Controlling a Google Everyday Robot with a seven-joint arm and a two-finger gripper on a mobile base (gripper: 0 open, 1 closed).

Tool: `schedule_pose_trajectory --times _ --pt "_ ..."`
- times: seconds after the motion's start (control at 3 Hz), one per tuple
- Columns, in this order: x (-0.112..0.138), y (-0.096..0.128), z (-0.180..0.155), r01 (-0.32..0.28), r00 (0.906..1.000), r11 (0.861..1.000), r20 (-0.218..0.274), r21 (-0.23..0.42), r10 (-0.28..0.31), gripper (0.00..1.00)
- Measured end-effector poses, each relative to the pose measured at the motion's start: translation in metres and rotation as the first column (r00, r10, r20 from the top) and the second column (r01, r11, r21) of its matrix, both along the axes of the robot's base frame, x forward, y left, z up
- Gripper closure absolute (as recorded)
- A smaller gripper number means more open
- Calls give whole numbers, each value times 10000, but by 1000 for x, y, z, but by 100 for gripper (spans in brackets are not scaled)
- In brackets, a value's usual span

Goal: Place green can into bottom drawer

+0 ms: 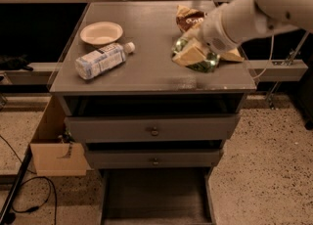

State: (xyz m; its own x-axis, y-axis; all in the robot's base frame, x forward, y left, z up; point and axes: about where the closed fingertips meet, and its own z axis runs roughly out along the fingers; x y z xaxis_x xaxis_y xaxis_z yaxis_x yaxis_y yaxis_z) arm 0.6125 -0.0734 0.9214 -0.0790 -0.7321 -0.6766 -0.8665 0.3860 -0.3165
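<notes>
My gripper (pixel 191 53) is over the right front part of the cabinet top, its cream fingers (pixel 188 55) closed around the green can (pixel 207 64). The can is shiny green, tilted, and mostly hidden by the fingers. It sits at or just above the top surface; I cannot tell which. The white arm reaches in from the upper right. The bottom drawer (pixel 155 192) is pulled out at the foot of the cabinet, a shallow grey tray with a dark floor and nothing in it.
A clear plastic bottle (pixel 102 58) lies on its side at the left of the top, with a paper bowl (pixel 101 33) behind it. A brown snack bag (pixel 189 17) lies behind the gripper. Two upper drawers with knobs (pixel 154 131) are closed. A cardboard box (pixel 53 146) stands to the left.
</notes>
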Motion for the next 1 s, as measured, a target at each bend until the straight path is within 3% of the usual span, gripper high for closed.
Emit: schedule_pose_trajectory --times 0.33,1.0 --pt "-62 -23 -42 867 9924 9926 -946 855 -785 100" --pt "-71 -18 -45 810 9932 9914 -914 1032 -717 100"
